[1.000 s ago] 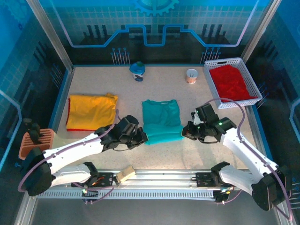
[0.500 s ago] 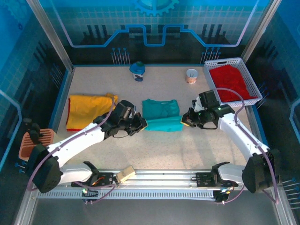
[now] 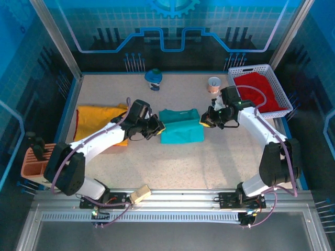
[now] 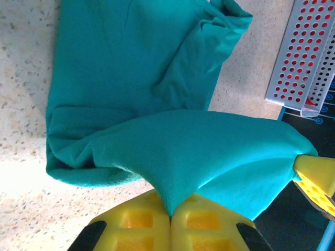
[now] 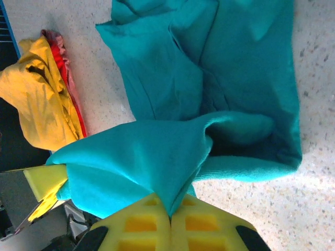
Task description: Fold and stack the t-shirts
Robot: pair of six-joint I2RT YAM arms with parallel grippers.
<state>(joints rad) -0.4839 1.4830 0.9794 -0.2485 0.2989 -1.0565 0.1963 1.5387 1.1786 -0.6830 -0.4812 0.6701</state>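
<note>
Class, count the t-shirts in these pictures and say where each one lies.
4. A teal t-shirt lies mid-table. A yellow t-shirt is at the left, with a red t-shirt peeking out beneath it. A second red t-shirt is heaped in the basket, which may hide more.

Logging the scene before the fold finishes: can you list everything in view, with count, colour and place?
teal t-shirt: one, teal, centre of the table, part folded
yellow t-shirt: one, yellow, table's left
red cloth: two, red, one in the basket, one under the yellow t-shirt
basket: one, white, far right corner
cup: one, pale, beside the basket
small object: one, blue and white, far centre
rack: one, orange, off the table's left edge
block: one, tan, near rail
left gripper: one, yellow fingers, shut on the teal t-shirt
right gripper: one, yellow fingers, shut on the teal t-shirt
</note>
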